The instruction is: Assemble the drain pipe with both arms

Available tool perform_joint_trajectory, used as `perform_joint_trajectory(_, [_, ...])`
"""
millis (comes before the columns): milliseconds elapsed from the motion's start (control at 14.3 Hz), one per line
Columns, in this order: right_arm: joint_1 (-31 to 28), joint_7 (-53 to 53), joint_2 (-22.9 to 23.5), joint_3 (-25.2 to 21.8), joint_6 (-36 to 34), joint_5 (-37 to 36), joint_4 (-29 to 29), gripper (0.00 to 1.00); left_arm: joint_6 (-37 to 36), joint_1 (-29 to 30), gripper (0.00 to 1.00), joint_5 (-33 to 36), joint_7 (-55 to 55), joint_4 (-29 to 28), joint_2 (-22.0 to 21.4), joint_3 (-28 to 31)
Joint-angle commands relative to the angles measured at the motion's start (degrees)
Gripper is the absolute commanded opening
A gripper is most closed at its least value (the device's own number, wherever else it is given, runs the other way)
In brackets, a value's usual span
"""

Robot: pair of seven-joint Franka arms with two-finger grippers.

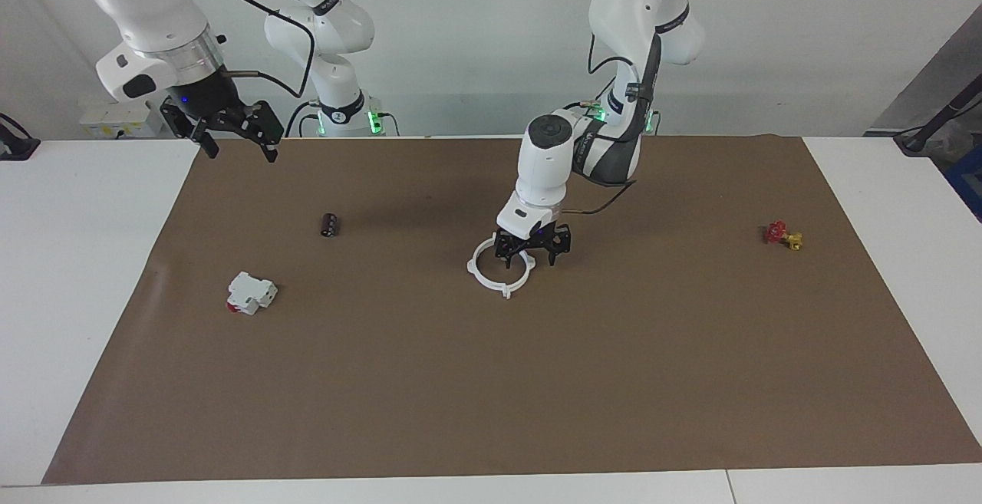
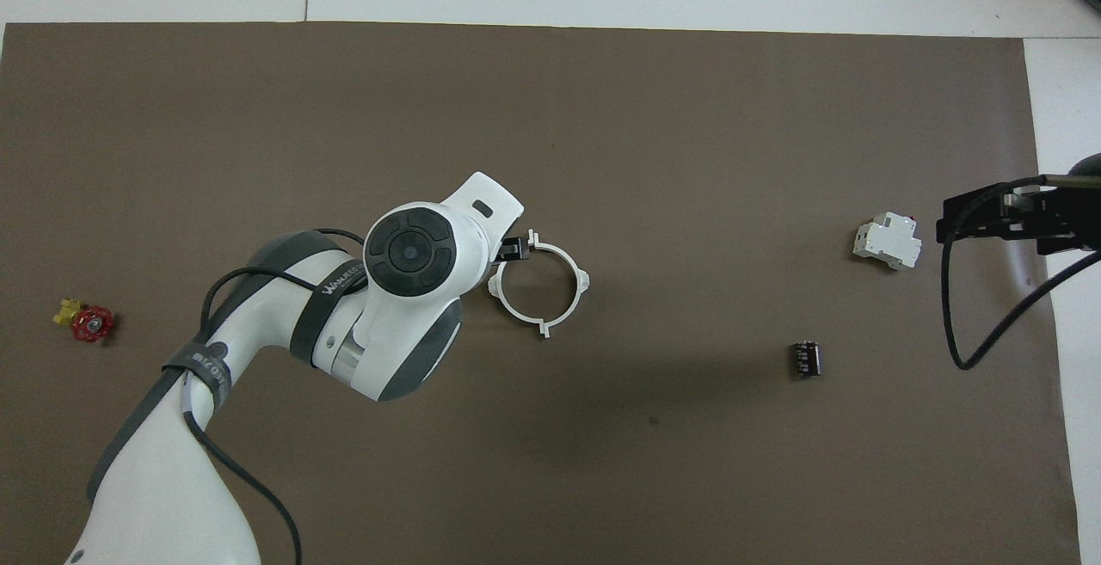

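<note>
Near the middle of the table (image 1: 690, 381), the drain pipe (image 1: 491, 278) lies flat as a closed ring with four outward tabs. The left end effector (image 1: 531, 257) is low at the ring's rim on the side toward the left arm's end; it is open and not gripping the rim. To do this step well, I judge it should press straight down without dragging the ring, keeping the tabs aligned. The right end effector (image 1: 236, 143) waits spread wide over the middle of the table's right side. No containers are present.
</note>
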Motion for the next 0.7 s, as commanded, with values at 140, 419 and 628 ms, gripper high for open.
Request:
perform_joint_trajectory(140, [-0.3, -1.0, -0.5, 0.1, 0.1, 0.1, -0.4, 1.0, -9.4, 5.4, 1.0, -1.0, 10.8, -1.6, -6.9, -0.2])
perform_joint_trajectory(419, [-0.2, -1.0, -0.5, 0.1, 0.1, 0.1, -0.4, 1.0, -16.1, 12.4, 1.0, -1.1, 21.4, -1.5, -10.9, -0.1])
perform_joint_trajectory(628, [-0.3, -1.0, -0.5, 0.1, 0.2, 0.1, -0.4, 1.0, -17.3, 18.2, 1.0, -1.1, 30.7, -1.5, -14.1, -0.1])
